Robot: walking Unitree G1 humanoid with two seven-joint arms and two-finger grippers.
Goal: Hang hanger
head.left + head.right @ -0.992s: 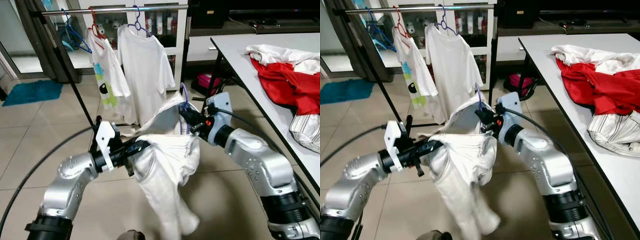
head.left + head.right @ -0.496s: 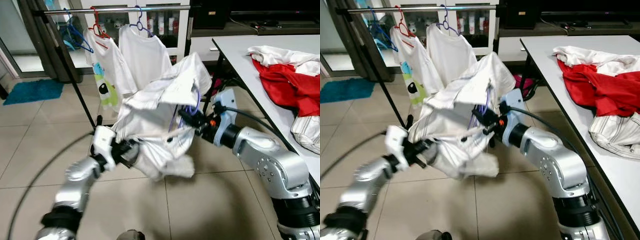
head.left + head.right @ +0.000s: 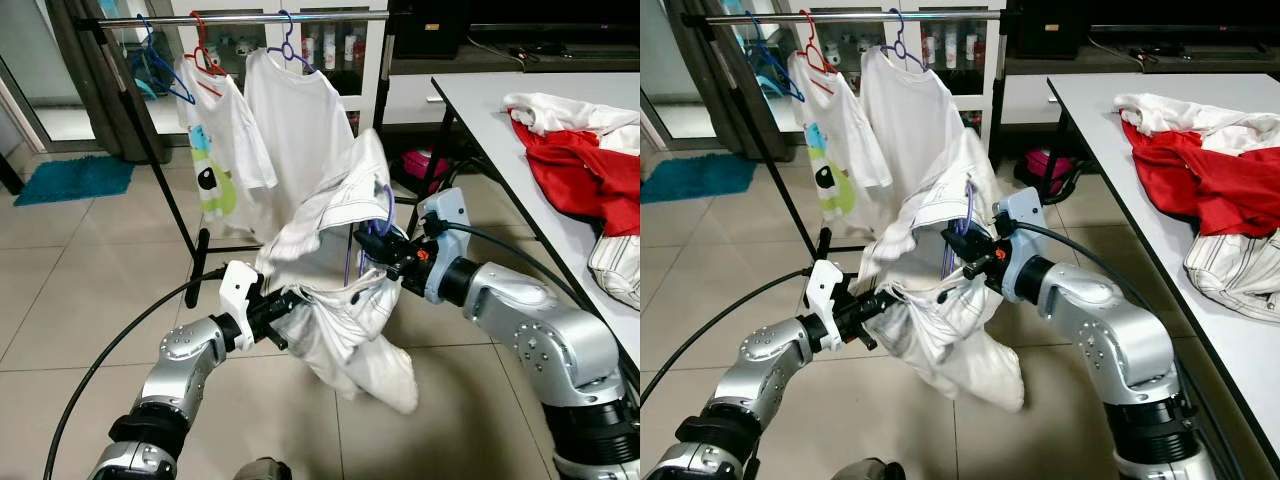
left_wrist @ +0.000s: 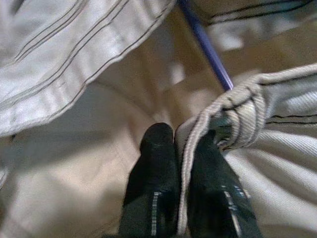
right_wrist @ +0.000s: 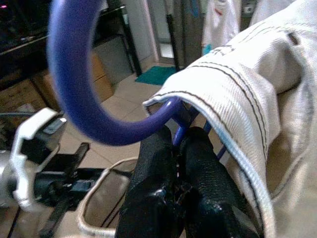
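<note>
The purple hanger sits inside a pair of white trousers, its hook poking out above the cloth, and the right hand is closed on the hanger's neck just below that hook, which I judge keeps the hook free for the rail. The trousers drape down from this grip and bunch toward the left hand, whose two fingers are pinched on the waistband by a belt loop; held low and to the side of the right hand, this probably spreads the cloth so the hanger can seat in the waist. Beyond both hands, up and ahead, the clothes rail already carries a plain white tee, a printed tee and an empty blue hanger, with bare rail to the right of the plain tee. To the right hand's outer side stands the table with a red garment and other laundry. The hanging itself is not yet done.
</note>
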